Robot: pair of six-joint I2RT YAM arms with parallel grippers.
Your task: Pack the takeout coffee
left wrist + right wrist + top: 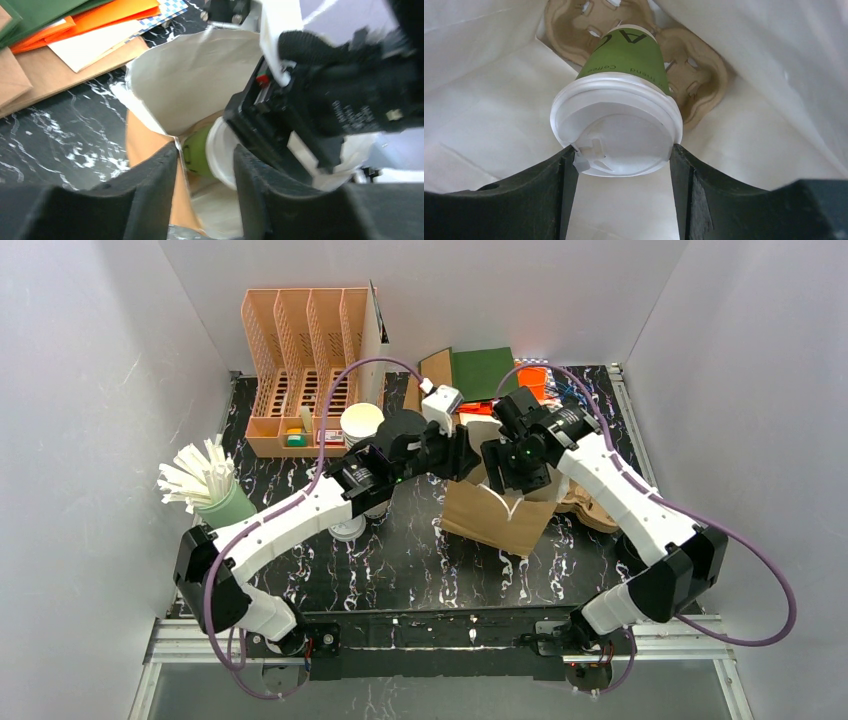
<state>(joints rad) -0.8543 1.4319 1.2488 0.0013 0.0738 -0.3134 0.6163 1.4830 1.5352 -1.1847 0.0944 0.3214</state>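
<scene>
Pinching green cup by lid, right hand, base toward carrier, left hand spread.

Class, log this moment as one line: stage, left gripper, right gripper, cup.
stage: green cup in bag | left gripper: open at bag rim | right gripper: shut on green cup | green cup: lidded, over carrier

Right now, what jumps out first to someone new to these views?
The green cup with its white sip lid, clamped in the right tool inside the brown paper bag at mid-table. Its base points at a pulp cup carrier on the bag's bottom. Next comes the left tool at the bag's mouth, jaws apart, looking in at that cup.
</scene>
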